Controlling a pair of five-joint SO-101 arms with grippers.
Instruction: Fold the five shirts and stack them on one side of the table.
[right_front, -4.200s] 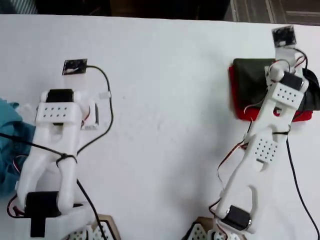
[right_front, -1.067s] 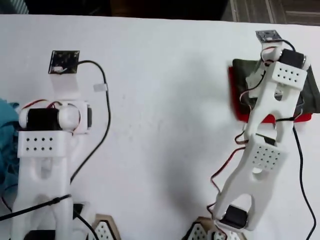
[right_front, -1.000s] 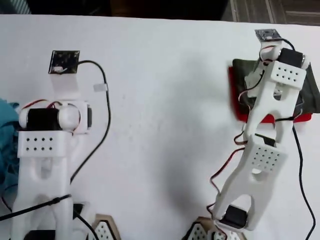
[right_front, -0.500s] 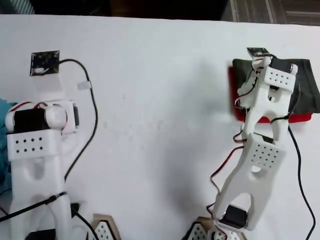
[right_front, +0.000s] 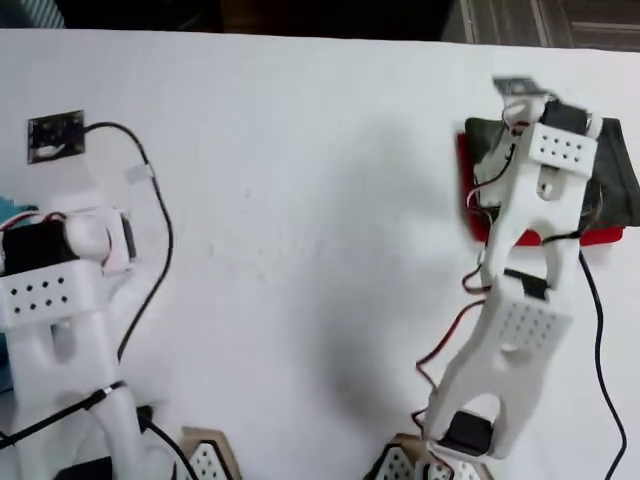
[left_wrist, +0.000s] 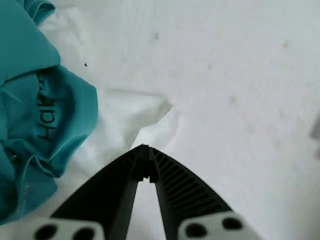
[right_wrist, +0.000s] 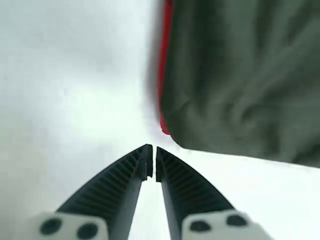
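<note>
Shirts already folded, a dark green shirt (right_front: 622, 188) on a red shirt (right_front: 468, 205), lie stacked at the worktop's (right_front: 320, 200) far right, with the right claw (right_wrist: 151, 165) clenched and empty beside them. The left claw (left_wrist: 145, 172), also clenched empty, has swung left toward the crumpled teal shirt (left_wrist: 35, 100) and white shirt (left_wrist: 130, 112), probably the next to fold.

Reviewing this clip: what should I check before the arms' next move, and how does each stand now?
1. Left jaws shut, empty: ok.
2. Right jaws shut, empty: ok.
3. Dark green shirt folded, lying on red shirt: ok.
4. Teal shirt folded: not ok, crumpled.
5. White cloth beside it folded: not ok, rumpled.
6. All five shirts present: cannot tell.
</note>
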